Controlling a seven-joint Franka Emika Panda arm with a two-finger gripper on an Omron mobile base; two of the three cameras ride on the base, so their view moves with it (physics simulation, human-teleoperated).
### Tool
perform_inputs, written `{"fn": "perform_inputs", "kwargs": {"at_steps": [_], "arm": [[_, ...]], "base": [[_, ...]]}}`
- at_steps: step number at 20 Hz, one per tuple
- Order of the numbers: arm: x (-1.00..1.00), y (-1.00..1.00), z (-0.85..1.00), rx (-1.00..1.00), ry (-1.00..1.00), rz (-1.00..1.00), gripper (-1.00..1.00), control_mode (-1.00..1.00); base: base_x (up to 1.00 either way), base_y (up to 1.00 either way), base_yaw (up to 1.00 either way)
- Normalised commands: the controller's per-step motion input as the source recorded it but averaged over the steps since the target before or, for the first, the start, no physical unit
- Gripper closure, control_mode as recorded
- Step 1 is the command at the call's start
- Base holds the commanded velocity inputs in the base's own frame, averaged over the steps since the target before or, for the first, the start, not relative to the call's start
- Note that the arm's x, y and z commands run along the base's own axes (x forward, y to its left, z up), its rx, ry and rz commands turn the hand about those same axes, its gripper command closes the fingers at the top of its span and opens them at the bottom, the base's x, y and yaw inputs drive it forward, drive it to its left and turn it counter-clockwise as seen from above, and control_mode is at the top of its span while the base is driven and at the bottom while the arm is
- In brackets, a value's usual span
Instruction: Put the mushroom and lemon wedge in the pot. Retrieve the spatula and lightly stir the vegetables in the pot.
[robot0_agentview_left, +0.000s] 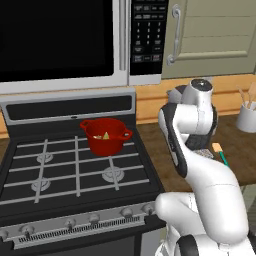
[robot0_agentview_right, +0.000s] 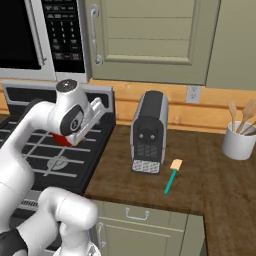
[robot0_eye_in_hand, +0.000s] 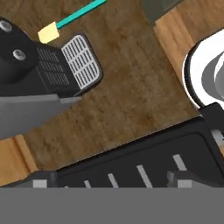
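Nearest stood the coffee machine, with the spatula (robot0_agentview_right: 171, 176) on the counter (robot0_agentview_right: 210, 190) to its right, while the lemon wedge (robot0_agentview_left: 106, 135) sat in the pot (robot0_agentview_left: 106, 136); the gripper's spread I couldn't tell.

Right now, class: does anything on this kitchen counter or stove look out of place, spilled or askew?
Nothing is spilled or damaged. The spatula lies loose on the counter beside the coffee machine, not in the utensil cup. The pot stands upright on the stove.
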Motion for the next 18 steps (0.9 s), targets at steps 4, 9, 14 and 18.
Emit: {"fn": "perform_inputs", "kwargs": {"at_steps": [4,9,14,18], "arm": [[0.00,-0.31,-0.20,0.20,-0.01,-0.78,-1.00,-1.00],[0.00,-0.61,-0.07,0.24,0.00,-0.70,-1.00,-1.00],[0.00,-0.92,-0.11,0.30,0.00,-0.61,-1.00,-1.00],[0.00,-0.86,-0.26,0.30,0.00,-0.60,-1.00,-1.00]], "base": [[0.00,0.00,0.00],[0.00,0.00,0.00],[0.00,0.00,0.00],[0.00,0.00,0.00]]}}
